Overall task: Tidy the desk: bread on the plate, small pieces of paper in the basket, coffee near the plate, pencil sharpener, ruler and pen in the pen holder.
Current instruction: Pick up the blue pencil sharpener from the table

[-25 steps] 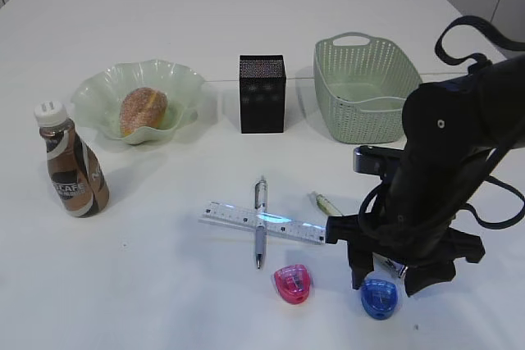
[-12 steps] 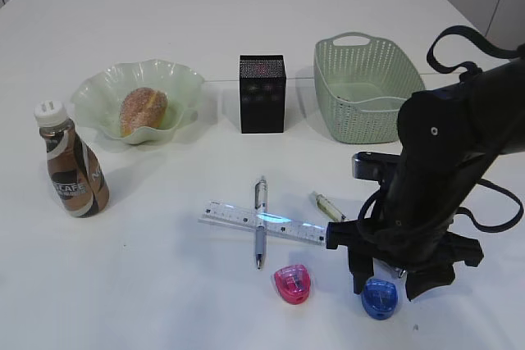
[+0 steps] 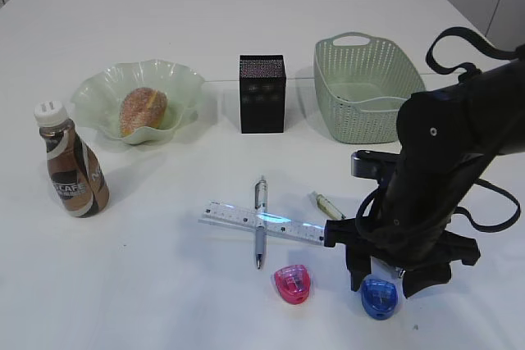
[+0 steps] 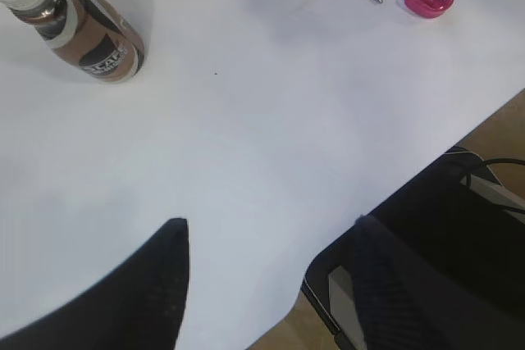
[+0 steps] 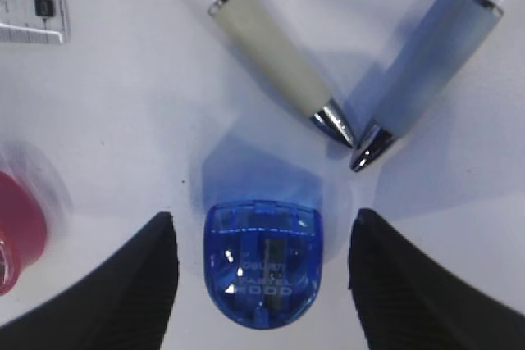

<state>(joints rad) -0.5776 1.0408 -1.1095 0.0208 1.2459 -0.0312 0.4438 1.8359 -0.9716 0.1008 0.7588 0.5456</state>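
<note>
On the white surface (image 3: 164, 6), near its front edge, the right gripper (image 5: 261, 243) hangs with jaws apart around the blue sharpener (image 5: 261, 264), not touching; the left gripper (image 4: 267, 284) also gapes, holding nothing.

We see the pink sharpener (image 5: 16, 231) blurred and cut by the right wrist view's edge; both pens (image 5: 279, 67) run off-frame.

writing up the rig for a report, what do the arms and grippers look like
The right arm is matte black with rounded joint housings, a small round fastener, and looping black cables. The right gripper and left gripper have black, tapered fingers with finely ribbed faces.
</note>
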